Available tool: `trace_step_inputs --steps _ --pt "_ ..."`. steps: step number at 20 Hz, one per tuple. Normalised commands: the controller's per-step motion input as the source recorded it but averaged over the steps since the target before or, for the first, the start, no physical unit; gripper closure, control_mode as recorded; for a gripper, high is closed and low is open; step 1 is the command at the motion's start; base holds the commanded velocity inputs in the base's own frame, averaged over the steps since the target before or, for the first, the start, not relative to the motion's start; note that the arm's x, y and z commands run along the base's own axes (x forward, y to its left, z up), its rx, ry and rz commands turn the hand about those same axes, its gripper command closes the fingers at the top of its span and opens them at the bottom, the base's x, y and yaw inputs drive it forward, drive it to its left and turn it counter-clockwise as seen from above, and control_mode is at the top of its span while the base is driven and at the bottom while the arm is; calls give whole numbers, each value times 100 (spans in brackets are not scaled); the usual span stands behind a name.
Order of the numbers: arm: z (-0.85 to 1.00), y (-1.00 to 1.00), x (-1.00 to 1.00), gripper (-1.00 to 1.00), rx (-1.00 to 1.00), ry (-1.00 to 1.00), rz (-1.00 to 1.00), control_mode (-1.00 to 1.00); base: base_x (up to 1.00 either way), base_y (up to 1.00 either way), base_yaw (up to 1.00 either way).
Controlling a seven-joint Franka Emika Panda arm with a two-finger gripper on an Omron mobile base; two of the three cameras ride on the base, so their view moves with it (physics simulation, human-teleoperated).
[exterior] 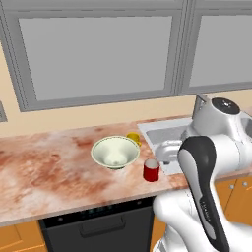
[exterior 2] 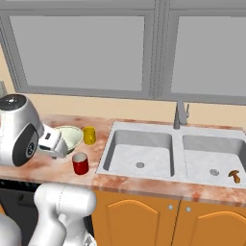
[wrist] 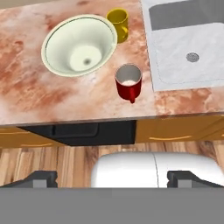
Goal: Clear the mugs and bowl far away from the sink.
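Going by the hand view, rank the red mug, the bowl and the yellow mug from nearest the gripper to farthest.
1. Red mug: nearest the gripper, by the counter's front edge.
2. Bowl: farther back, left of the red mug.
3. Yellow mug: farthest, behind the bowl's right rim, near the sink.

arm shell point(exterior: 224, 147): glossy white, smooth rounded segments, rendered look
joint cap point(exterior: 222, 105): domed white housing, dark round top with small pale specks
forearm cover point(exterior: 204, 189): long black panel with grey edge, rounded upper end, faint pale lettering low down, unreadable
lower body point(exterior: 179, 219): bulky white curved casing
elbow housing point(exterior 2: 17, 129): big white-grey sphere, dark circular side disc with light ring
top cap point(exterior 2: 12, 101): dark disc with tiny marks
wrist block point(exterior 2: 52, 140): boxy white, thin dark slot lines
base links point(exterior 2: 62, 204): white rounded cylinders
finger tips point(wrist: 37, 178): two small dark grey blocks, squared, set wide apart
cables, screws: can't tell
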Motion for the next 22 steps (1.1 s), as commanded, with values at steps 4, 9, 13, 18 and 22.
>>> trace_step_inputs --steps 4,9,13,18,22 --pt "-49 -9 0 -100 0 19 4 -100 0 0 0" --pt "-34 -11 0 -100 0 14 3 -100 0 0 0" --pt "-49 -7 0 -100 -4 0 2 -100 0 0 0" --pt "-22 -1 2 -100 -12 -3 0 -100 0 0 0" --pt "-11 0 17 -100 -12 0 2 -100 0 0 0"
